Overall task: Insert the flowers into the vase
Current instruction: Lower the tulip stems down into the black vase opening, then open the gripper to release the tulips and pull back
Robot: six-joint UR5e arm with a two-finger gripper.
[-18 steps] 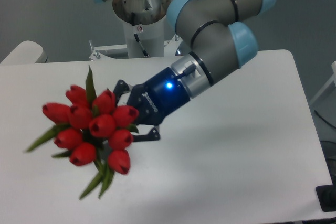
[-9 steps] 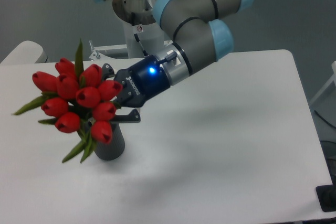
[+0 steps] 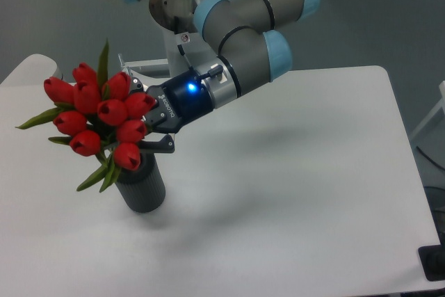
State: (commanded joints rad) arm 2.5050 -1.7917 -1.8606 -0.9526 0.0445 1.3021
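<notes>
The flowers (image 3: 97,113), a bunch of red tulip buds with green leaves, are held in the air over the left part of the white table. My gripper (image 3: 144,119) is shut on their stems, which the buds hide, with a blue light lit on its body. The vase (image 3: 141,184), a dark grey cylinder, stands upright on the table directly below the bunch. Its mouth is hidden behind the lowest buds and leaves. I cannot tell whether the stems touch the vase.
The arm's base column (image 3: 186,26) stands at the table's back edge with a metal bracket (image 3: 139,69) beside it. The white table (image 3: 299,186) stretches to the right and front. A dark object (image 3: 434,263) sits at the front right corner.
My gripper has carried the flowers left and slightly down, to above the vase. The vase, hidden a second ago behind the bunch, now shows below it.
</notes>
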